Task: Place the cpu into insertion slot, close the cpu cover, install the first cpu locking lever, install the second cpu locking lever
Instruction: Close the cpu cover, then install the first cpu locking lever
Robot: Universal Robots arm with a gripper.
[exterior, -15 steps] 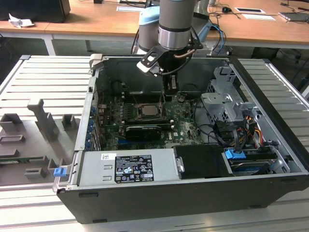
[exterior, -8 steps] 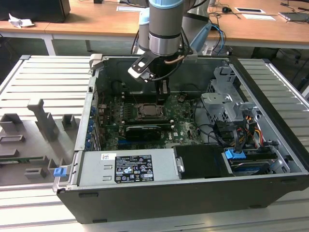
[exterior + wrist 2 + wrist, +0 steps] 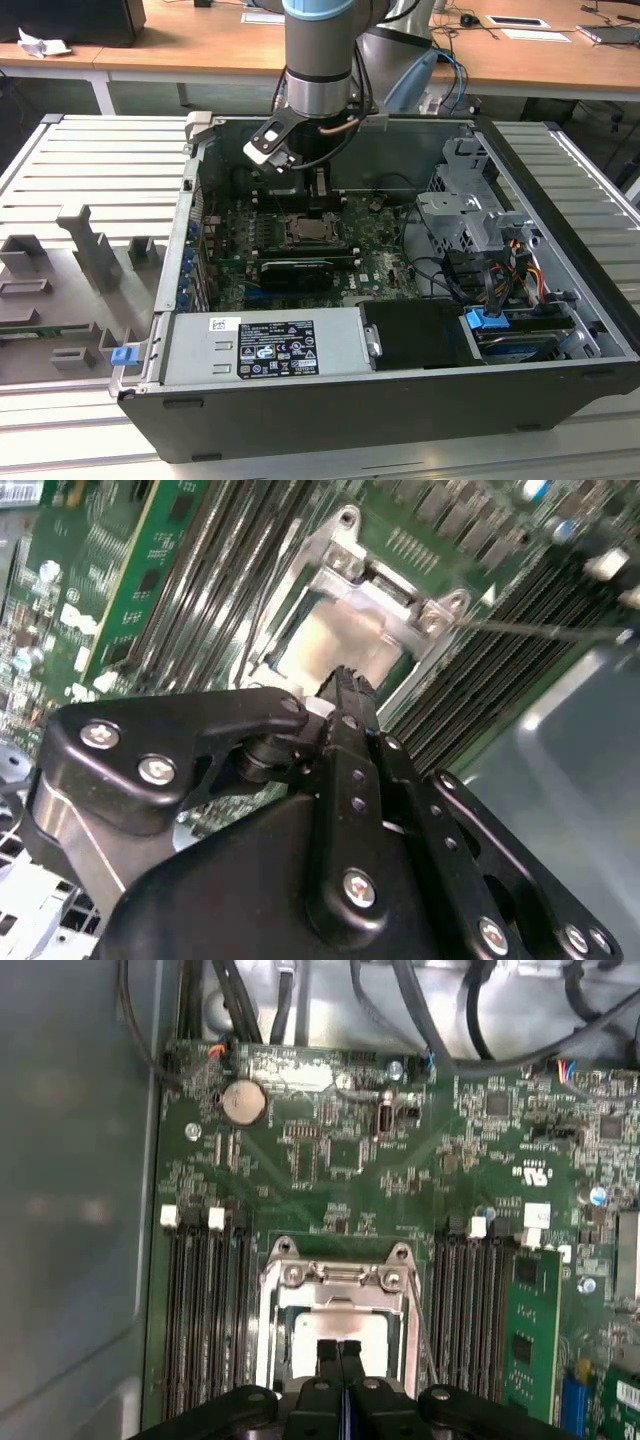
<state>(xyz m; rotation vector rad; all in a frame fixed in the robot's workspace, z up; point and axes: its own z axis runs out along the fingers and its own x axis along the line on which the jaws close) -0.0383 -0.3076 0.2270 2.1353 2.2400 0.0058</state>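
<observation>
Right, the gripper [image 3: 340, 1348] hovers just above the insertion slot [image 3: 305, 231], jaws clenched together on nothing. The cpu [image 3: 372, 1338] sits in the slot, and the cpu cover [image 3: 335, 1278] looks folded down. One thin locking lever [image 3: 540, 629] seems unlatched, so the levers are left.

1. Bright, even ceiling light washes the ribbed worktop [image 3: 100, 160] at nine o'clock in the exterior view.
2. The computer case [image 3: 350, 410] is shadowed inside.
3. The cpu cover [image 3: 380, 588] glints in the second wrist view.
</observation>
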